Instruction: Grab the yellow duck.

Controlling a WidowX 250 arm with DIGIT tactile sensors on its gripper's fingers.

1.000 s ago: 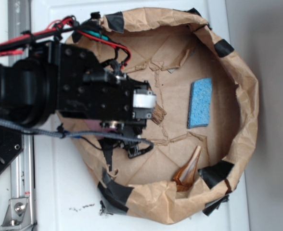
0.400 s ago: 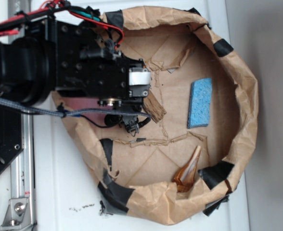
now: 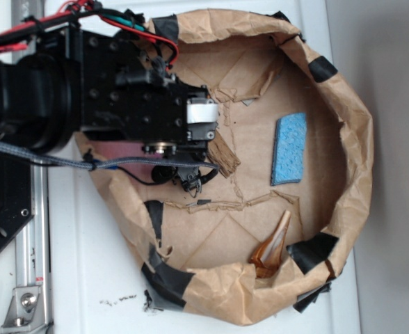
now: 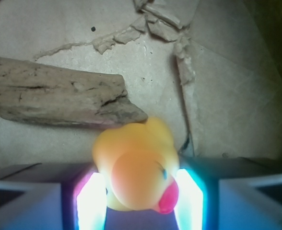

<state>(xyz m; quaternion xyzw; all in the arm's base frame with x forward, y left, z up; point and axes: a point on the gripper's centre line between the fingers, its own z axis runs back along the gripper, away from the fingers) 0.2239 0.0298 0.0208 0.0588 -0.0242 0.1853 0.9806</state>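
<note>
Straddling the yellow duck (image 4: 137, 173), which sits on the brown paper floor beside a strip of wood (image 4: 59, 98), the gripper (image 4: 138, 201) has jaws parted, hugging its glossy flanks; uneven closing could squirt it free.

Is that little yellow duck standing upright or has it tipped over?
Upright, as far as the wrist view shows: the yellow duck shows the crown of its head with the beak out front, between the gripper fingers.

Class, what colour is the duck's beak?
Pinkish red, on the yellow duck; the wrist view shows it best.
</note>
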